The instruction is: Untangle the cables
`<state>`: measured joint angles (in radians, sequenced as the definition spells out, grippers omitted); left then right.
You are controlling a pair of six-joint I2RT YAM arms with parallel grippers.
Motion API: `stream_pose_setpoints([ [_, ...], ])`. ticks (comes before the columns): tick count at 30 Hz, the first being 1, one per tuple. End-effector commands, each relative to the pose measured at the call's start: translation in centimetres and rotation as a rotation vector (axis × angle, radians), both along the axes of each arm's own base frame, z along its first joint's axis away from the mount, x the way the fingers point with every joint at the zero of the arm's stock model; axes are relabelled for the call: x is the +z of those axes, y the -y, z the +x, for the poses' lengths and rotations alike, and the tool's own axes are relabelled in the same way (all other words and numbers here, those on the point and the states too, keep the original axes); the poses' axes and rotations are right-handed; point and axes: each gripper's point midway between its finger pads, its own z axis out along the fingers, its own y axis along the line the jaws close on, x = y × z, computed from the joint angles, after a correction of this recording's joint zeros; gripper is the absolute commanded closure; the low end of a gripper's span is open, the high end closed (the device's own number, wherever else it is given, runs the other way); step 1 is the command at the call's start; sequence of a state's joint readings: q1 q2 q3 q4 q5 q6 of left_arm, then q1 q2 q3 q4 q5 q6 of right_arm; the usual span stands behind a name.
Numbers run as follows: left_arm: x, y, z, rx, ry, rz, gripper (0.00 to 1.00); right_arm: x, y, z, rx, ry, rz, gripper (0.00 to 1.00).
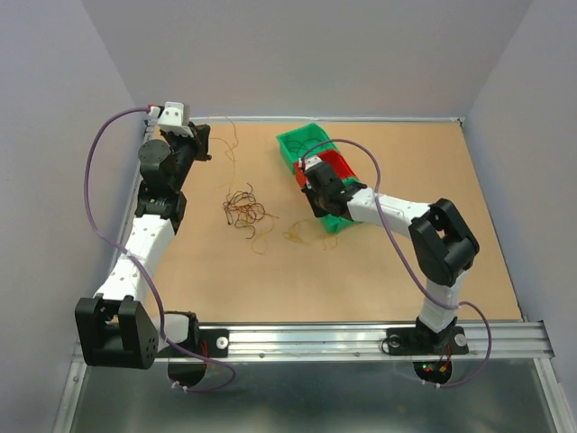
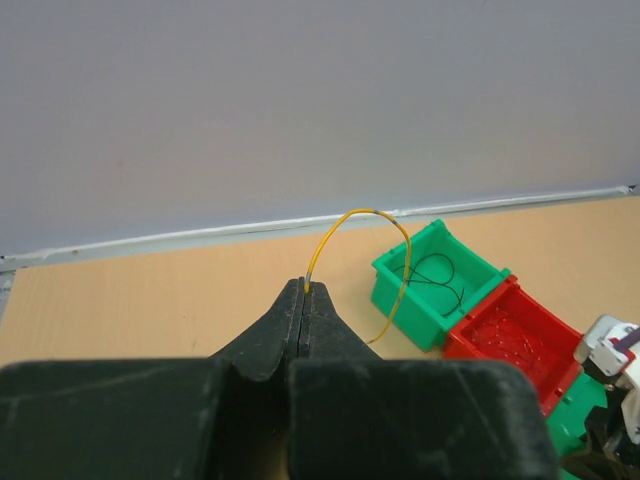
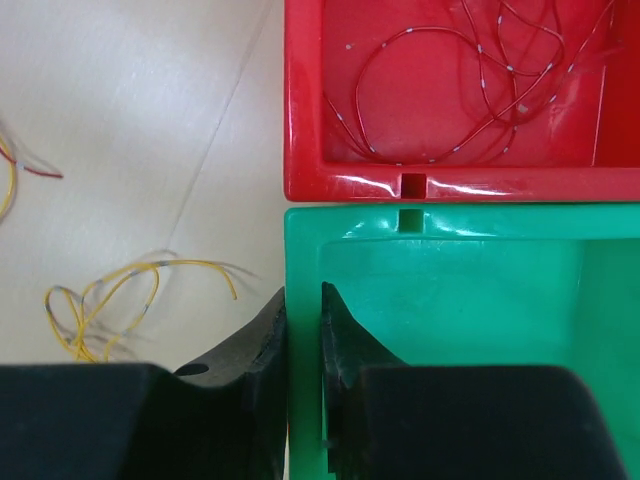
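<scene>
The cables' main tangle (image 1: 243,209), dark and reddish, lies mid-table. My left gripper (image 2: 305,290) is shut on one end of a yellow cable (image 2: 345,218). The cable arches up and hangs down in front of the far green bin (image 2: 400,290), by the back wall (image 1: 203,144). My right gripper (image 3: 303,295) straddles the left wall of the near green bin (image 3: 303,250), and both fingers press against it. In the top view it sits over the bins (image 1: 315,185). Red cables (image 3: 450,80) lie in the red bin (image 3: 300,100).
Three bins stand in a row: far green (image 1: 302,144) holding a black cable (image 2: 435,272), red (image 1: 341,165), near green (image 1: 335,221). Loose yellow strands (image 3: 100,300) lie on the table left of the near bin, and also show in the top view (image 1: 297,236).
</scene>
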<state>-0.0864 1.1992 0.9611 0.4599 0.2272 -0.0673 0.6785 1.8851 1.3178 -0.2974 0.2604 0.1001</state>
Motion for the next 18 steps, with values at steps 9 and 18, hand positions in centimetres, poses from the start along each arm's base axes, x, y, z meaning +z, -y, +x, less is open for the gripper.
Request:
stream_pose_setpoints([
  [9,2.1,0.3,-0.5,-0.005,0.081,0.008,1.0,7.0,2.1,-0.6,0.122,0.451,0.083,0.99],
  [18,2.0,0.3,-0.4,-0.002,0.079,0.01,1.0,9.7,2.4,-2.1,0.18,0.656,0.177,0.99],
])
